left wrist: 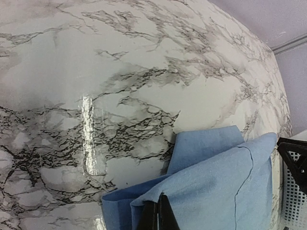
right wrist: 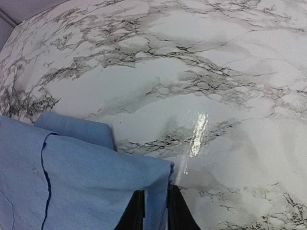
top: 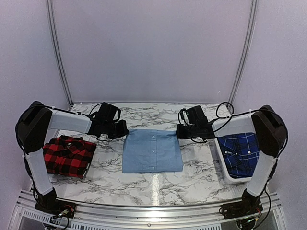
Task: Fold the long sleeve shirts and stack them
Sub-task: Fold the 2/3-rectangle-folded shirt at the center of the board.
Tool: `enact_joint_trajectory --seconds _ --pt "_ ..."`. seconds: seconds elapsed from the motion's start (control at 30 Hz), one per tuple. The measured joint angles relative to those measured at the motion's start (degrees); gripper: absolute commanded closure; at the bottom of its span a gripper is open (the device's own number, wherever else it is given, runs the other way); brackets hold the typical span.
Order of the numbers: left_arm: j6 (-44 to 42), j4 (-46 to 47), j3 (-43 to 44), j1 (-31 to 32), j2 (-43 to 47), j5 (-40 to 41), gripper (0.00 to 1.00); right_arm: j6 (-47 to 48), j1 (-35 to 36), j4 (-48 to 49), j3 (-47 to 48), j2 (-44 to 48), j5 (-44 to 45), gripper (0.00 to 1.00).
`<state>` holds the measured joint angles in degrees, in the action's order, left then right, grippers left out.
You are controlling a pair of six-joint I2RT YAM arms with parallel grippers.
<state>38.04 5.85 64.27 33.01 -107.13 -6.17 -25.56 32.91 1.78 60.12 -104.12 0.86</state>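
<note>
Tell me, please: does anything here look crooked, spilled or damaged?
Nothing is spilled or damaged. Only one untidy spot: at both far corners of the light blue shirt, pinched by the left gripper and the right gripper, an under layer of cloth pokes out past the top fold.

From above, the left tool (top: 123,130) and right tool (top: 179,132) hide the far corners of the light blue shirt (top: 152,151). The right arm (top: 264,167) covers part of the dark blue plaid shirt (top: 240,149).
</note>
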Motion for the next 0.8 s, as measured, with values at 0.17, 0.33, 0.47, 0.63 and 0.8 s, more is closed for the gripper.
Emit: enact_joint_trajectory --seconds 0.17,0.33,0.47,0.63,0.8 --pt "-0.42 -1.6 0.02 -0.92 -0.83 1.51 0.65 2.58 -0.7 -2.73 2.69 -1.31 0.94 0.49" --pt "-0.81 -5.75 0.17 -1.42 0.37 6.73 0.45 4.76 0.37 -6.25 4.9 -0.04 2.45 0.5" --pt "-1.03 -8.5 -0.9 -1.42 4.66 9.25 0.5 6.05 3.93 -7.8 5.46 1.88 2.93 0.62" --pt "-0.87 -9.18 -1.79 -0.15 9.53 8.79 0.66 7.3 6.73 -8.11 8.63 0.13 1.66 0.68" --pt "-1.03 -9.09 -1.49 2.47 8.13 6.38 0.77 8.72 6.58 -7.56 14.71 -8.39 0.61 0.69"
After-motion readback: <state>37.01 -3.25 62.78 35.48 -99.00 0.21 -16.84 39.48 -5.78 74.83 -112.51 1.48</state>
